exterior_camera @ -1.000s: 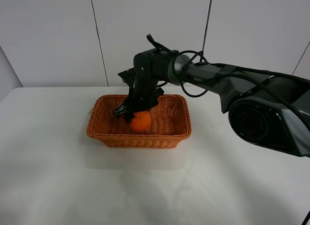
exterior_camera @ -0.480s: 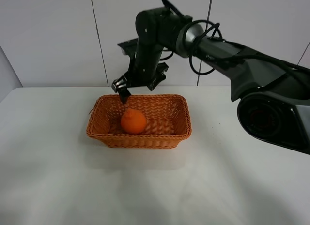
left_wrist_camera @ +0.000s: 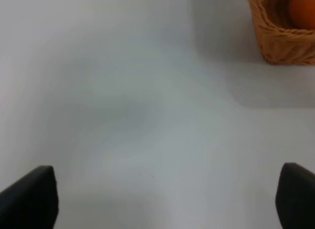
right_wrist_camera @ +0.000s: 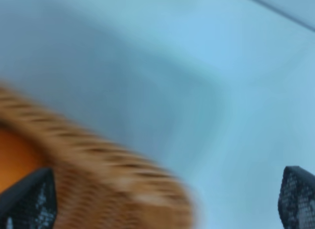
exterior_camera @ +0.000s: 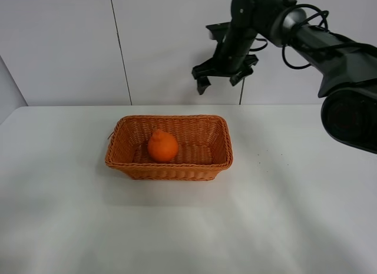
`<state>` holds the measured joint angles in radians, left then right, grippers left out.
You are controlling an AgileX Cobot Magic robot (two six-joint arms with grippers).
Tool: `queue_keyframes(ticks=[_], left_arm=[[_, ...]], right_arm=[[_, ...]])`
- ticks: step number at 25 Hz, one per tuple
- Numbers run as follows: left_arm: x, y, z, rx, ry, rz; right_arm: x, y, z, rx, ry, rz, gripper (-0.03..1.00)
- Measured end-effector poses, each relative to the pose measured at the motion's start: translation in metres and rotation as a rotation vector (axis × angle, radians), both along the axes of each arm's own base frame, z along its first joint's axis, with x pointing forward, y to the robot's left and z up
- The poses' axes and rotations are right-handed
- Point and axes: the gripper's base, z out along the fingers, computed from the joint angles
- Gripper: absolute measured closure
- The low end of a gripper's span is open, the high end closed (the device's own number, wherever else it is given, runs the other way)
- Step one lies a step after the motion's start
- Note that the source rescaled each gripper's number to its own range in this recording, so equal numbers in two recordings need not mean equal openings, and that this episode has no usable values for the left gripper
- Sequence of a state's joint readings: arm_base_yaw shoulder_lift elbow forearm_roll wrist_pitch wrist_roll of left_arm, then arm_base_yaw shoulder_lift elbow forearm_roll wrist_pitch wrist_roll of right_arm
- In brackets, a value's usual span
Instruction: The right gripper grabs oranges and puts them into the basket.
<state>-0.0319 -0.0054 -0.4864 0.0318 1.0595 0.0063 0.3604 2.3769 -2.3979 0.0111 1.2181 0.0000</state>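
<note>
The orange [exterior_camera: 162, 145] lies inside the woven basket [exterior_camera: 217, 156], left of its middle. My right gripper [exterior_camera: 218, 81] is open and empty, high above the basket's far right corner, well clear of it. The blurred right wrist view shows the basket rim [right_wrist_camera: 108, 165], a bit of the orange [right_wrist_camera: 15, 155] and one fingertip [right_wrist_camera: 29, 199] at each lower corner, wide apart. The left wrist view shows the basket corner [left_wrist_camera: 280, 37] with the orange [left_wrist_camera: 302, 10] in it, and the left gripper [left_wrist_camera: 162, 199] open over bare table.
The white table [exterior_camera: 177, 227] spreads all round the basket. A grey panelled wall [exterior_camera: 70, 44] stands behind it. The right arm [exterior_camera: 330, 44] reaches in from the right, above the table.
My right gripper let go of the orange in the basket, then rose and swung to the right, away from the basket. The orange stays in the basket.
</note>
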Motion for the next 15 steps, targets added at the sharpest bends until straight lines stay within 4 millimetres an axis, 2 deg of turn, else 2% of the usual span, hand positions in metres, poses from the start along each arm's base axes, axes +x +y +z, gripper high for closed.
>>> queue_keyframes(ticks=[5,8,12,15], left_arm=[[0.000,0.000,0.000,0.000,0.000,0.000],[0.000,0.000,0.000,0.000,0.000,0.000],[0.000,0.000,0.000,0.000,0.000,0.000],[0.000,0.000,0.000,0.000,0.000,0.000]], right_arm=[[0.027,-0.086,-0.013,-0.011,0.027,-0.174,-0.03],[0.033,-0.125,-0.014,-0.010,0.029,-0.250,-0.03],[0.036,-0.154,-0.014,-0.010,0.030,-0.305,-0.03],[0.034,-0.155,-0.014,-0.012,0.035,-0.307,-0.03]])
